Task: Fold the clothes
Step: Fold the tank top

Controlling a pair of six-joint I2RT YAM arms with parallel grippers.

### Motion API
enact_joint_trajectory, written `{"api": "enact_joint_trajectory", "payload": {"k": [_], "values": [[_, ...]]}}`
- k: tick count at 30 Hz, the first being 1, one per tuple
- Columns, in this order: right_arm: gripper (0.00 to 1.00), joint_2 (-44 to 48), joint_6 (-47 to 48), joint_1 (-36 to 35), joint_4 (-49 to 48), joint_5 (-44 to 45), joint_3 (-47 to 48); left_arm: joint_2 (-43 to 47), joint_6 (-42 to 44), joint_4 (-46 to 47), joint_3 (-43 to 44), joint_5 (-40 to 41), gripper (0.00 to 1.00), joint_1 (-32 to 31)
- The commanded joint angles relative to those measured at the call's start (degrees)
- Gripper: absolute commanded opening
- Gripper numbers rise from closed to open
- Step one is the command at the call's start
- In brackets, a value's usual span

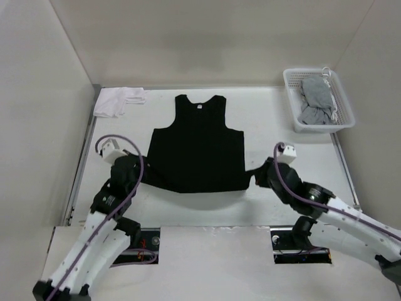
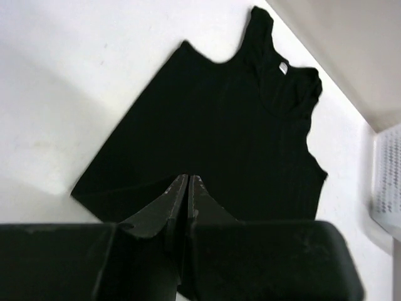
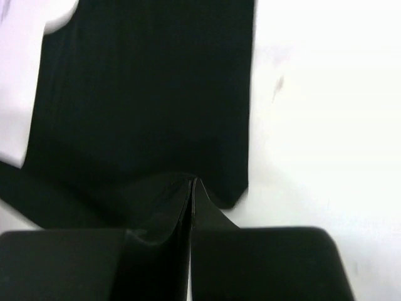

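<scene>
Table [image 1: 276, 128] shows around black top [image 1: 197, 147], end effectors [image 1: 143, 174] [image 1: 254, 177] pinching hem corners

The clothes [image 1: 197, 147] are black, the table [image 1: 282, 125] and cloth [image 1: 118, 100] white, the garments [image 1: 315, 100] grey, the basket [image 1: 322, 128] white.

Bright, even overhead light, soft focus.
Wrist views blow the table [image 3: 326, 94] out white toward 2 o'clock; the black shirt [image 1: 197, 147] shows no detail.

Legend: at the far left corner of the white table [image 1: 263, 119] we see a crumpled white cloth [image 1: 118, 100]; at the far right, a white plastic basket [image 1: 324, 128] holds grey garments [image 1: 315, 103].
</scene>
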State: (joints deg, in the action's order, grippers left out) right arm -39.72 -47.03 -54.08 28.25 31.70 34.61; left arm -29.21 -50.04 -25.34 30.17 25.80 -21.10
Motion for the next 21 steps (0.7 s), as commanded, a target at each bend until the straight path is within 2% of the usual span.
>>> {"api": "enact_joint_trajectory", "payload": {"k": [1, 5, 9, 14, 18, 20, 21], "values": [[0.00, -7.88, 11.76, 12.86, -19.77, -6.53, 5.72, -12.14, 3.89, 20.56, 6.72, 1.88, 0.02, 1.89], [0.00, -20.88, 13.18, 27.12, -31.13, -18.59, 12.92, -26.12, 4.07, 29.54, 13.93, 0.40, 0.02, 5.84], [0.00, -35.21, 13.10, 34.60, -36.76, -24.04, 22.75, -40.54, 3.64, 35.00, 22.19, -0.75, 0.02, 10.59], [0.00, -53.58, 12.75, 40.41, -36.87, -28.36, 40.50, -57.68, 3.81, 37.12, 35.28, -2.51, 0.02, 14.46], [0.01, -70.18, 13.10, 42.35, -31.34, -30.65, 58.25, -72.26, 5.12, 36.51, 47.05, -4.18, 0.05, 15.61], [0.07, -77.75, 12.23, 42.79, -30.19, -31.00, 65.63, -79.21, 5.13, 36.07, 52.33, -5.23, 0.11, 15.79], [0.15, -80.57, 11.44, 42.88, -29.92, -30.57, 68.20, -82.29, 5.56, 35.72, 54.97, -6.02, 0.18, 15.79]]}}
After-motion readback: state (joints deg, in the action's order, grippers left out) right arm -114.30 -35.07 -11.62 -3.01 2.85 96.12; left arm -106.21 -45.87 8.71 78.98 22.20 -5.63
